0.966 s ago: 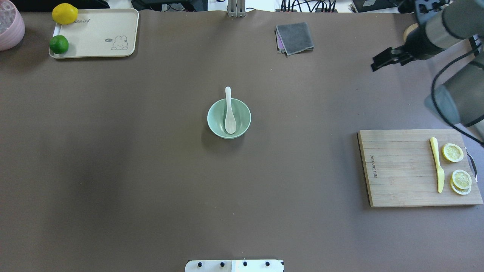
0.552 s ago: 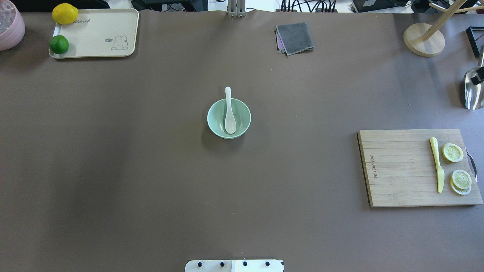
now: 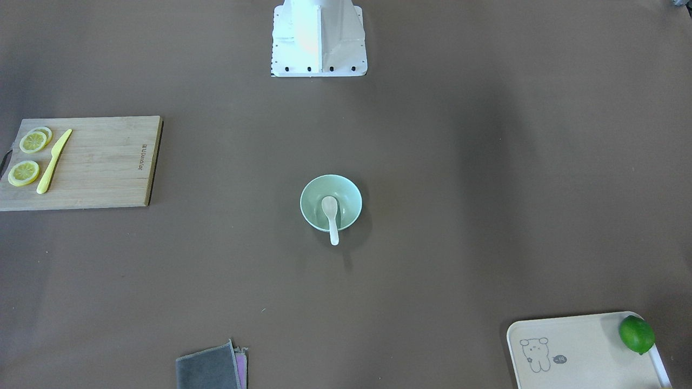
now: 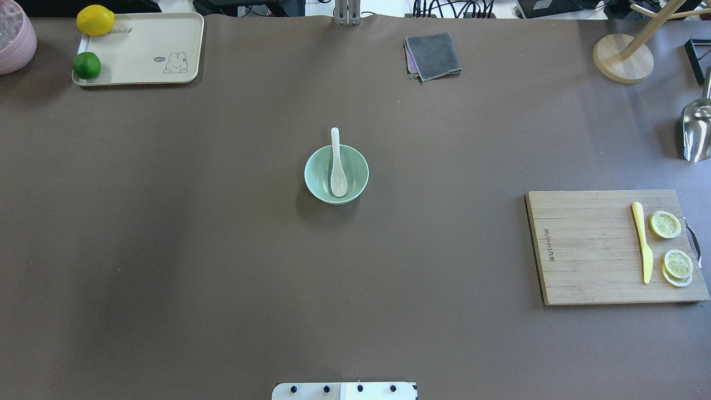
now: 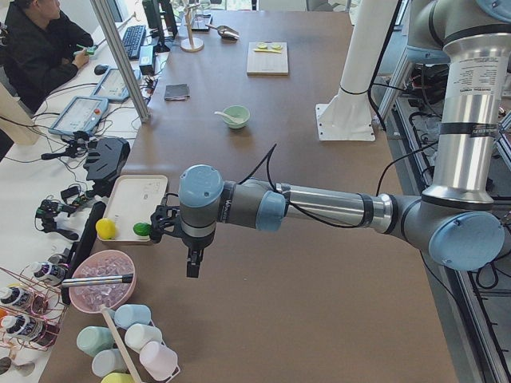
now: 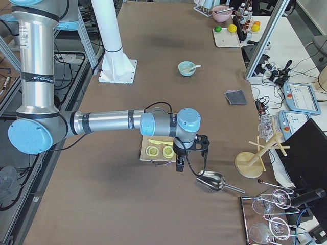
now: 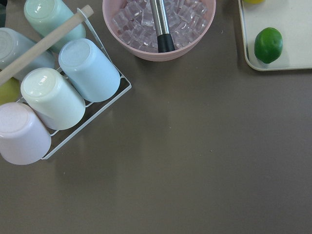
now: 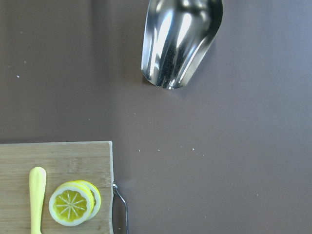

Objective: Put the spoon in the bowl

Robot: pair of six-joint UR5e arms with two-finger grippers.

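Note:
The white spoon (image 4: 338, 180) lies in the pale mint-green bowl (image 4: 316, 178) at the middle of the table, scoop down inside and handle resting over the far rim. The front view shows the same spoon (image 3: 330, 208) in the bowl (image 3: 313, 202). No gripper is near them. My left gripper (image 5: 192, 265) hangs over the table's left end by the tray, seen only in the left side view. My right gripper (image 6: 180, 164) hangs over the right end by the cutting board, seen only in the right side view. I cannot tell whether either is open or shut.
A cutting board (image 4: 589, 247) with a yellow knife (image 4: 641, 241) and lemon slices lies at the right. A metal scoop (image 4: 697, 130) and a wooden stand (image 4: 622, 58) are at the far right. A tray (image 4: 144, 50) with lemon and lime, a grey cloth (image 4: 433, 55), a pink ice bowl (image 7: 158, 24) and a cup rack (image 7: 53, 92) are also there.
My right arm, at the overhead view's top right a second ago, has drawn back out of that view. The spoon and bowl have not moved.

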